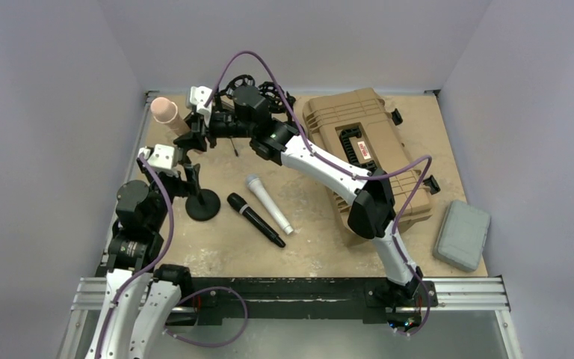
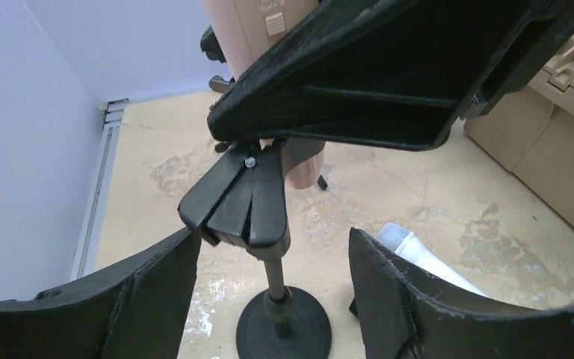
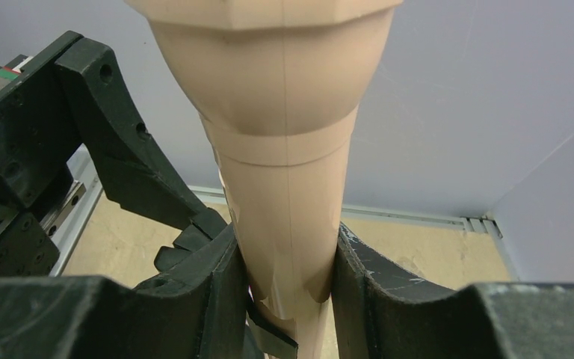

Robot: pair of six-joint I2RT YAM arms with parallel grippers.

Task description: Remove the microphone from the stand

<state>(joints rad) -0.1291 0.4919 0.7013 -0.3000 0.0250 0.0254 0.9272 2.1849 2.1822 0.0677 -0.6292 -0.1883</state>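
Between the right jaws, peach microphone [image 3: 284,187] (flared head, tapered body)

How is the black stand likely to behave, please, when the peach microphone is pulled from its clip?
The stand may well tip: a thin pole on a small round base, carrying the peach microphone high up. It looks stiff, not floppy. The left hand straddles the pole without touching, so could steady it.
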